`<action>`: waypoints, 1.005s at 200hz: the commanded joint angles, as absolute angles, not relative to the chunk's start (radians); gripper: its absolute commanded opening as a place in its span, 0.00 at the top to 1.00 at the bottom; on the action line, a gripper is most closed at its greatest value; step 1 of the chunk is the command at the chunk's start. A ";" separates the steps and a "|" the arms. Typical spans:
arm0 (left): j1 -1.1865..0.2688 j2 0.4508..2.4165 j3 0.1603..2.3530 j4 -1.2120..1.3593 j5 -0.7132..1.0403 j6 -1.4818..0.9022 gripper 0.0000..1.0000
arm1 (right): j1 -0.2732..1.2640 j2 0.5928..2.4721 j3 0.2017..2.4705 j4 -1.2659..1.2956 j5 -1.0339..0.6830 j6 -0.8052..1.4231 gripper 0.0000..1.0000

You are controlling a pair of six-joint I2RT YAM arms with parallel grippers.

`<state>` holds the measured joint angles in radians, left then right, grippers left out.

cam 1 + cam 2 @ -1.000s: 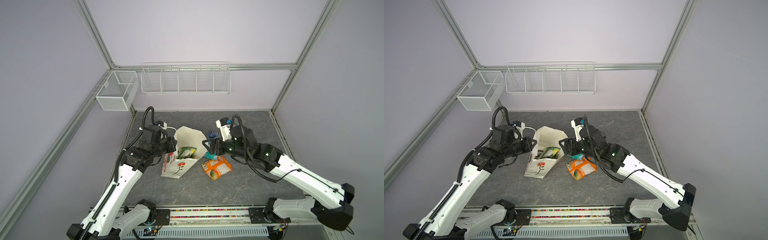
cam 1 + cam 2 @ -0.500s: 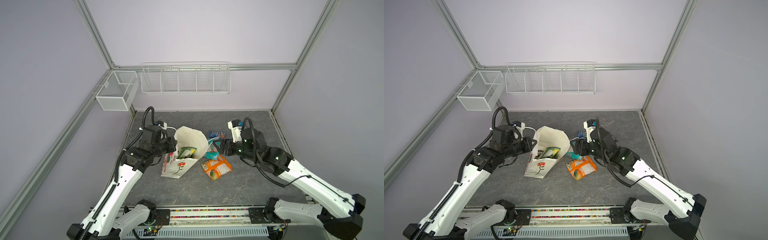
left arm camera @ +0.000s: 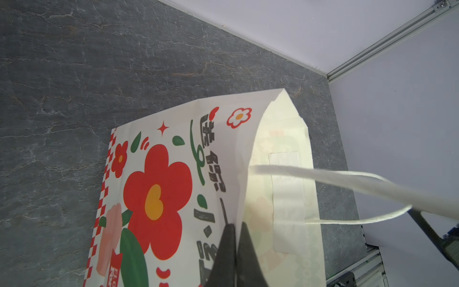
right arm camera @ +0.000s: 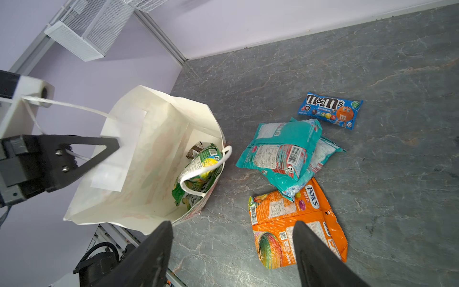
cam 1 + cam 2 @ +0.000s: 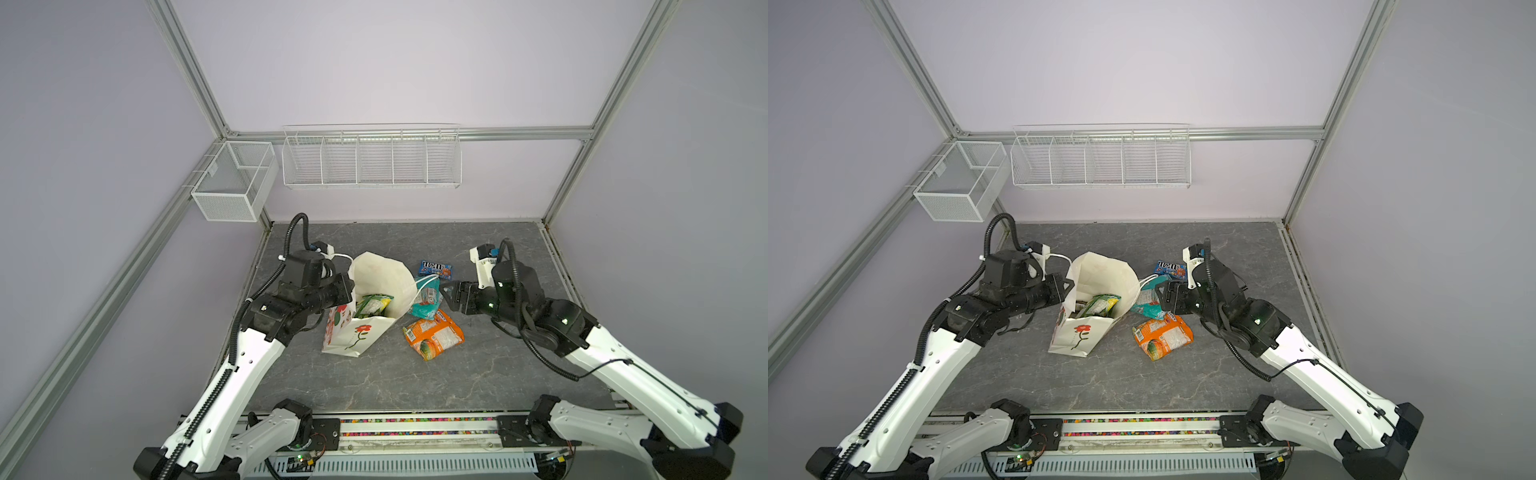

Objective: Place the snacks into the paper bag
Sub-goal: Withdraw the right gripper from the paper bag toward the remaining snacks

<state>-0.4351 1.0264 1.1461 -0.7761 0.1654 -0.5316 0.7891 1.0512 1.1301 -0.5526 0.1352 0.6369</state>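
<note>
The white paper bag point(image 5: 361, 332) point(image 5: 1077, 336) stands tilted with its mouth open. My left gripper point(image 5: 351, 286) point(image 3: 236, 225) is shut on its rim point(image 3: 244, 188) beside a cord handle. A green bag point(image 5: 372, 305) point(image 4: 198, 171) and a small dark-brown bar point(image 4: 196, 150) lie inside. On the table to its right lie a teal bag point(image 5: 426, 301) point(image 4: 280, 146) on top of another teal packet point(image 4: 323, 151), an orange FOX'S bag point(image 5: 432, 336) point(image 4: 293, 218) and a blue M&M's pack point(image 5: 435, 269) point(image 4: 330, 110). My right gripper point(image 5: 446, 291) point(image 4: 233, 223) is open and empty, right of the teal bag.
One white wire basket hangs on the back wall and another on the left wall. The bag's free cord handle point(image 4: 206, 171) droops over its right rim. A rail point(image 5: 415, 432) with both arm bases runs along the table's front edge.
My right gripper has drawn back to the right, away from the bag's mouth, and its jaws have widened a little. The left gripper and the bag have not moved.
</note>
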 commanded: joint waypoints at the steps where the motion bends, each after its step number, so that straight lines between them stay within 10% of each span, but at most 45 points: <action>1: -0.438 1.013 1.149 -0.772 0.168 -0.538 1.00 | 0.768 1.034 1.097 -0.576 0.136 0.659 0.21; 201: -0.438 1.019 1.147 -0.773 0.163 -0.541 1.00 | 0.632 1.087 0.910 -0.568 0.017 0.674 0.16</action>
<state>-0.4351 1.0267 1.1461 -0.7757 0.1650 -0.5316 0.6525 1.0733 0.9497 -0.5758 0.0444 0.6582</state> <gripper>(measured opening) 0.047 0.834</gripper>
